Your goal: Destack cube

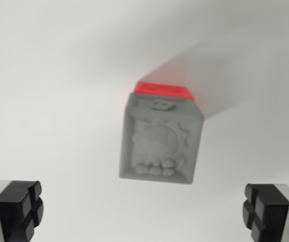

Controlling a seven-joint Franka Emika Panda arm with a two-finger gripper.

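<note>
A grey cube [159, 138] with a raised relief figure on its facing side sits in the middle of the wrist view. It rests on a red cube [163, 89], of which only a thin strip shows past its far edge. My gripper [142, 209] is open, its two black fingertips at the lower left [21, 209] and lower right [263, 209] corners. The stack lies ahead of the fingertips, between their lines, and nothing is held. The picture is somewhat blurred.
The stack stands on a plain white surface [54, 101]. A soft shadow [205, 75] falls from the stack toward the wrist view's upper right.
</note>
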